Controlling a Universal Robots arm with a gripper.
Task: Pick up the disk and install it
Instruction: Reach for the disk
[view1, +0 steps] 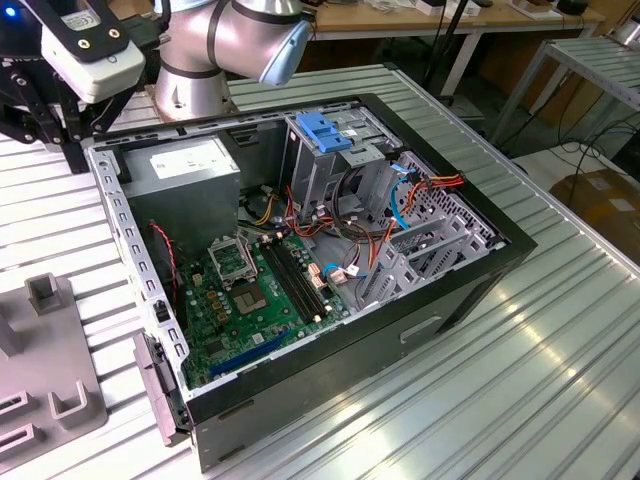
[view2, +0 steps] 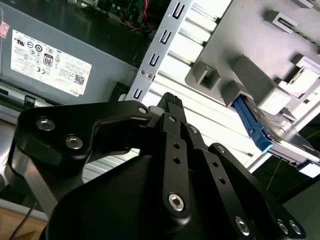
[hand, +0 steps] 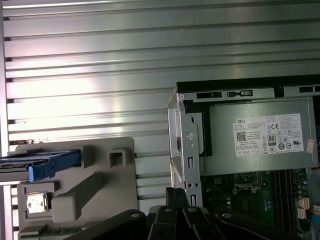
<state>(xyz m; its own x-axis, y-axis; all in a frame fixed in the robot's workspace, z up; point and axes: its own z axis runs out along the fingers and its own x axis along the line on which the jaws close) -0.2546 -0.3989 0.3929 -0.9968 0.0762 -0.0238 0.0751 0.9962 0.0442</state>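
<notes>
Hovering gripper (view2: 171, 100) near case rim (view2: 152, 62)

Bright overhead light, white glare streaks on the ribbed metal table (view1: 560, 370), dim shadow inside the computer case (view1: 350, 385).

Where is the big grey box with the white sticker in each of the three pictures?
Exterior view: the grey box sits in the case's far corner, on the exterior view's left.
First wrist view: the grey box borders the green board.
Second wrist view: the grey box lies beside the slotted case rail.
Shared landmark: that slotted case rail, in all three.
</notes>
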